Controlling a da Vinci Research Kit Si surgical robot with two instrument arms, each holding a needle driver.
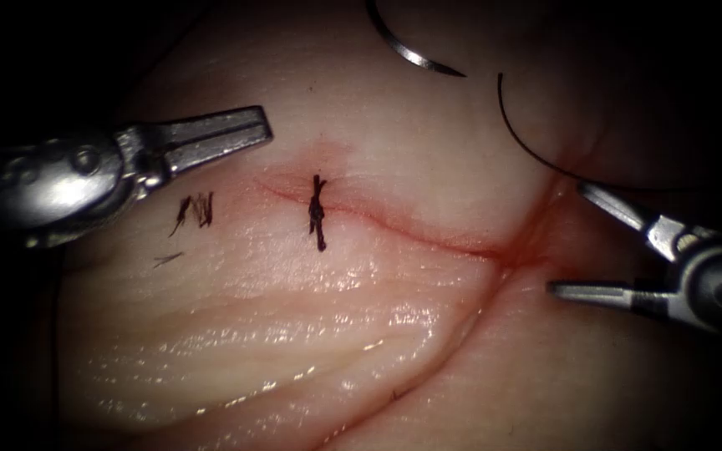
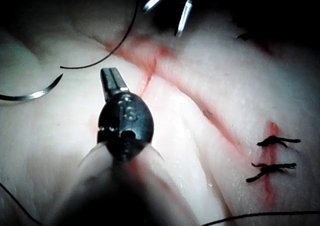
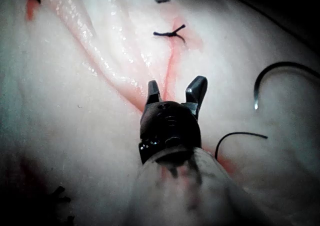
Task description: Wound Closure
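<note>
The tissue (image 1: 294, 334) has a reddened cut (image 1: 411, 230) with one dark stitch (image 1: 317, 213) tied across it. The curved needle (image 1: 411, 52) lies free on the tissue beyond the cut, held by neither tool and not driven in; it also shows as the needle (image 2: 35, 93) and the needle (image 3: 280, 68). Black thread (image 1: 528, 146) curves from near the needle's tip towards the right tool. My left tool (image 1: 262, 125) hovers left of the stitch, jaws shut on nothing (image 2: 109, 73). My right tool (image 1: 566, 238) sits at the cut's right end, jaws open and empty (image 3: 175, 91).
Dark ink marks show on the tissue left of the stitch. The left wrist view shows two more dark stitches (image 2: 272, 153) on another red cut. Red fluid (image 1: 516, 250) stains the cut's right end.
</note>
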